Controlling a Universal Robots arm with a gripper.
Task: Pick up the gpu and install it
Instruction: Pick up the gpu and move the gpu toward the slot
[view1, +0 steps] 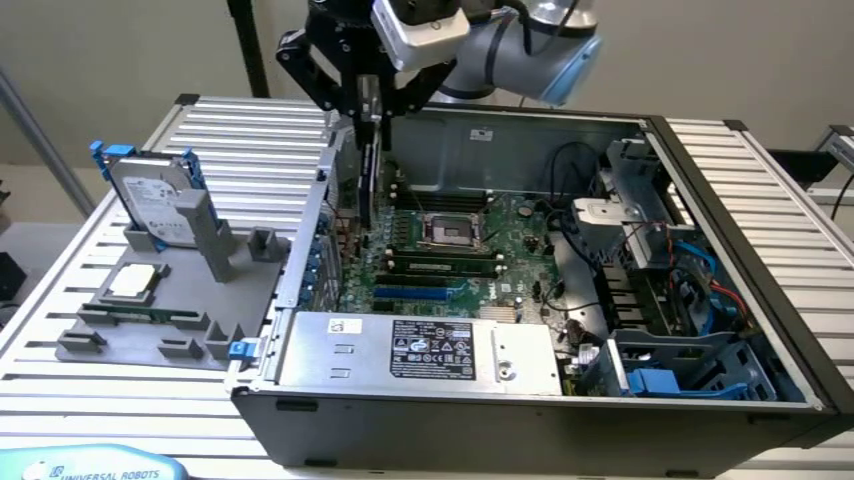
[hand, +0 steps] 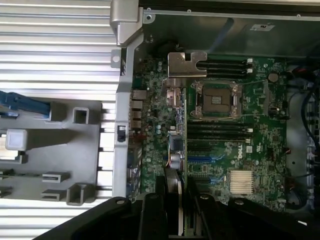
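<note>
Slatted table (view1: 240, 120) carries open case (view1: 534, 420), laid on side so motherboard (view1: 514, 225) faces up for top-down access; grey fixture (view1: 200, 290) beside case props hard drive (view1: 147, 195) upright; gpu (view1: 363, 180) off fixture, hanging upright and edge-down over motherboard, near case wall on exterior view's left, silver bracket toward that wall, likely to line up with slot; gripper (view1: 367, 105) jaws clamped on card's top edge; whether lower edge touches slot, unclear.

Exterior view: raised, set back, angled down into the open computer case (view1: 534, 425); wrist view: close, straight down past the gripper (hand: 179, 182); shared region, the motherboard (view1: 514, 225) (hand: 260, 150).
</note>
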